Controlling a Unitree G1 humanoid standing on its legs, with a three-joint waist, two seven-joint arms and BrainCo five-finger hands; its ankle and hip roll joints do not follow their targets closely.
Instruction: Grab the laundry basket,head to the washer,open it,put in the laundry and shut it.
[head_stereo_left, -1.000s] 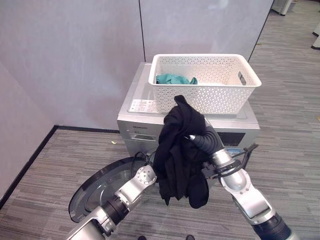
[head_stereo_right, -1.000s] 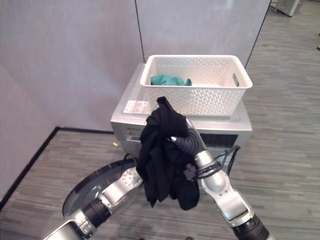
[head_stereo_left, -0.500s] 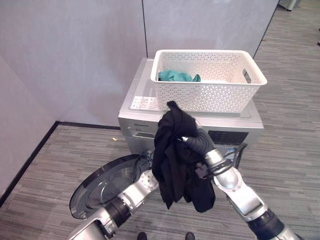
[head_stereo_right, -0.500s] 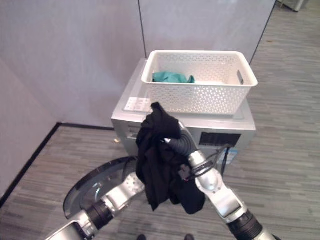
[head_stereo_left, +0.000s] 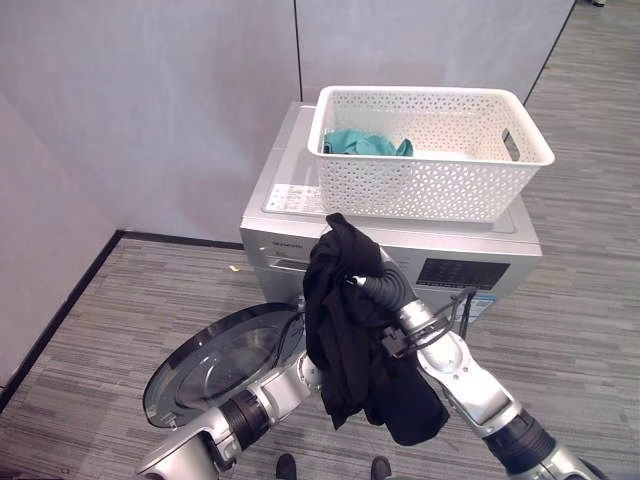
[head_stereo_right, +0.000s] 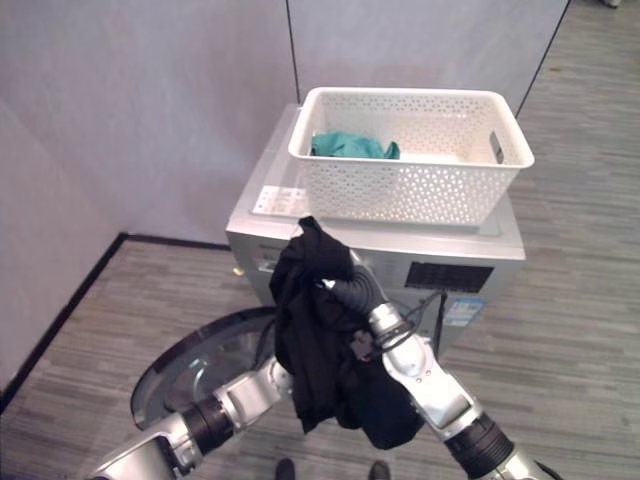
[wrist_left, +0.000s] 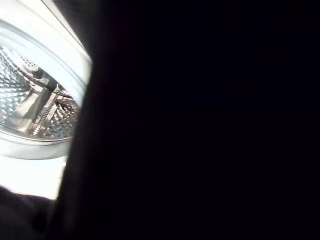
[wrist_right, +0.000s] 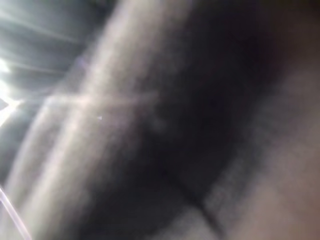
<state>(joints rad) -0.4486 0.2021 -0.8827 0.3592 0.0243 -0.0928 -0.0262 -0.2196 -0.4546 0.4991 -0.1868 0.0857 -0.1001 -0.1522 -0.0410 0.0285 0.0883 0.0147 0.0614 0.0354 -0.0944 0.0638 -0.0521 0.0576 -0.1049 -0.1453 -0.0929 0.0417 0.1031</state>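
The black garment (head_stereo_left: 352, 330) sinks lower in the right hand (head_stereo_left: 372, 283), fingers hidden; left hand's fingers hidden too; next, into the washer drum (wrist_left: 35, 107).

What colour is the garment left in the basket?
Teal garment, clearest in the left eye view.

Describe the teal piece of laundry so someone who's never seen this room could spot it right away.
Find the silver washer against the grey wall; a white lattice basket sits on top. The teal cloth lies crumpled in the basket's back left corner, the only coloured item there, unlike the black garment hanging in front of the washer.
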